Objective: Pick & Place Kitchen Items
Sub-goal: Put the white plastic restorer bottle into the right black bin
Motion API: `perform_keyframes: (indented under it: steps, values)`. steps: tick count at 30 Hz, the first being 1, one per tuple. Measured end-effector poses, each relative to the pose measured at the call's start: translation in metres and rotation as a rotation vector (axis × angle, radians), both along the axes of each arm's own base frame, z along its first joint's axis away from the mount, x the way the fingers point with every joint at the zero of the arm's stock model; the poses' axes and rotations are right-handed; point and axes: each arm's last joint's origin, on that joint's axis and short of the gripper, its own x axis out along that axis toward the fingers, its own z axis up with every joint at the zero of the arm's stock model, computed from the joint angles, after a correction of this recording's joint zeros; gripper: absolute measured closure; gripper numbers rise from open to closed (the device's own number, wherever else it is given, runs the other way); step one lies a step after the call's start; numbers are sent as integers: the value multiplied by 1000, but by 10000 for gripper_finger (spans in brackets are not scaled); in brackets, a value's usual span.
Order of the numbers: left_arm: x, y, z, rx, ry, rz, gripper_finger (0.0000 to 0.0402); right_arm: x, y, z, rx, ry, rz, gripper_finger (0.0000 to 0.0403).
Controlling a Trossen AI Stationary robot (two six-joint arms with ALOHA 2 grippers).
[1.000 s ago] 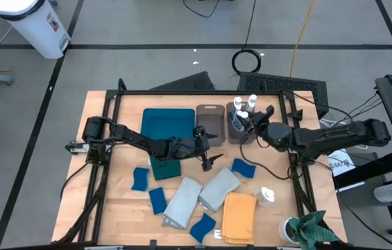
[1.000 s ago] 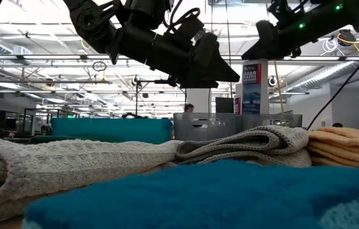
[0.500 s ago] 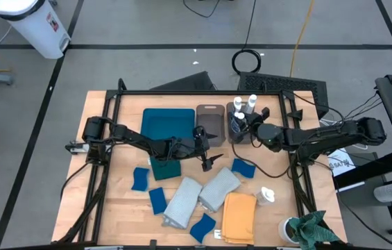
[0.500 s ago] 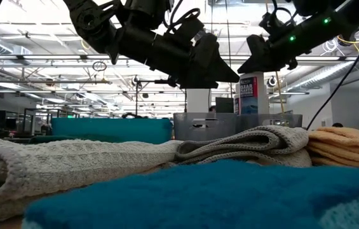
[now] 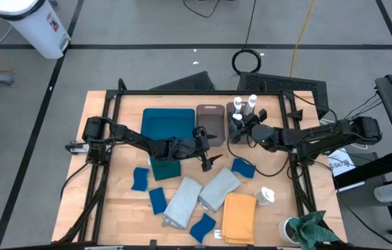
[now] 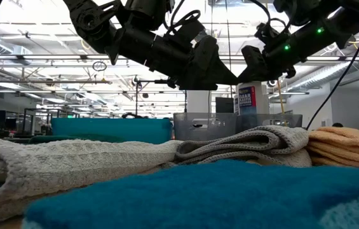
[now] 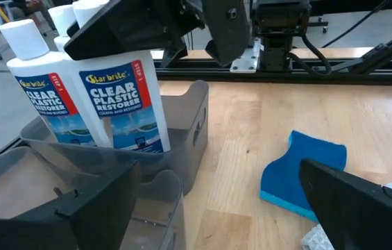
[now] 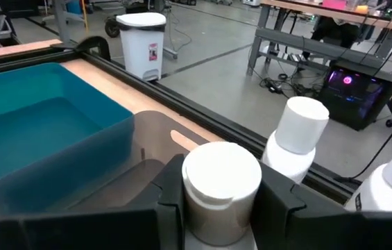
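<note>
My right gripper (image 5: 243, 127) is shut on a white bottle with a blue label (image 7: 123, 104), whose lower part sits inside the right grey-brown bin (image 7: 182, 149) beside another such bottle (image 7: 43, 97). My left gripper (image 5: 208, 158) hangs open over the table's middle, above a dark teal cloth (image 5: 166, 167), with nothing between its fingers. Blue sponges (image 5: 141, 178) (image 5: 243, 167), two pale grey cloths (image 5: 183, 201) (image 5: 218, 189) and a mustard cloth (image 5: 239, 217) lie flat on the table. One more bottle (image 5: 266, 196) stands upright just right of the mustard cloth. My right gripper pinches the bottle just below its round white cap (image 8: 222, 173), one finger (image 8: 171, 205) on either side of the neck. The fingers come nearly level from the table's right side. The bottle hangs upright below them; the bin wall hides whether its bottom rests on the floor.
A flat teal tray (image 5: 168, 123) and a second grey-brown bin (image 5: 211, 122) stand left of the bottle bin at the table's far side. A dark green plant in a white pot sits at the near right corner. Black rails run along the table's edges.
My right gripper has gone down and toward the table's left edge, carrying the bottle. The bottle stays upright and has sunk from above the bin's rim into the bin.
</note>
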Motion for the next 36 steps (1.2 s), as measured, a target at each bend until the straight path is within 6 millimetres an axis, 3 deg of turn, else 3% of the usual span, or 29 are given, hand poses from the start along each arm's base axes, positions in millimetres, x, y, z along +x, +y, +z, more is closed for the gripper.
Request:
perform_keyframes:
  steps: [22,29,36]
  values:
    - [0,0,-1,4,7,-1,5,-10,-17,-18,33,-102,70,316]
    - [0,0,-1,4,7,-1,5,-10,-17,-19,41,-93,79,217]
    - [0,0,-1,4,7,-1,5,-11,-15,-18,-20,-36,109,175]
